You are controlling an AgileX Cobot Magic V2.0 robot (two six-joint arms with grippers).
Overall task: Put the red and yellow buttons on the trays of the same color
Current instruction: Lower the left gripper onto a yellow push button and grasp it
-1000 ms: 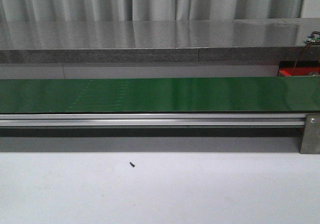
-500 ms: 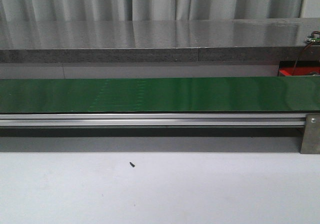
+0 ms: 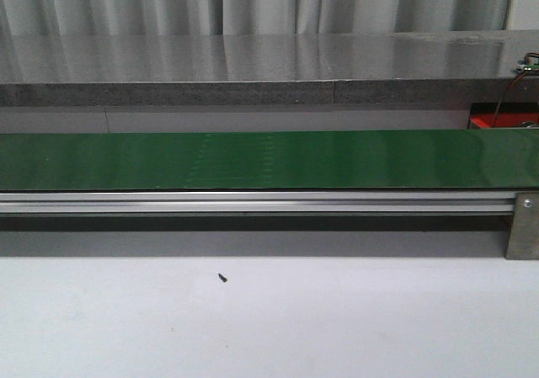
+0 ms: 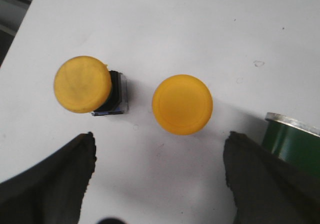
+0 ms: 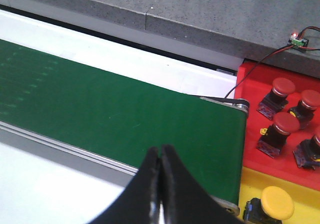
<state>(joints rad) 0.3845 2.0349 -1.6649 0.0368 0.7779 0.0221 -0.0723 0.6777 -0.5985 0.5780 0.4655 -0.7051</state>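
A: Well, start at the left gripper (image 4: pixel 159 149): its fingers (image 4: pixel 50 184) stand wide apart above two yellow buttons. The upright yellow button (image 4: pixel 182 104) sits between them; the tipped yellow button (image 4: pixel 83 84) lies on its side just beside it, dark base showing.

B: And the right gripper (image 5: pixel 161 156)?

A: Its fingers are pressed together, holding nothing, over the green conveyor belt (image 5: pixel 115 114). Beyond the belt's end is the red tray (image 5: pixel 250 129) with several red buttons (image 5: pixel 280 92) in it, and next to it the yellow tray (image 5: pixel 300 194) with one yellow button (image 5: pixel 277 203).

B: So which step?

A: I'd judge a pick on the left: lower squarely over the upright cap and close. The tipped one is near enough to get nudged.

B: Any writing?

A: None readable anywhere.
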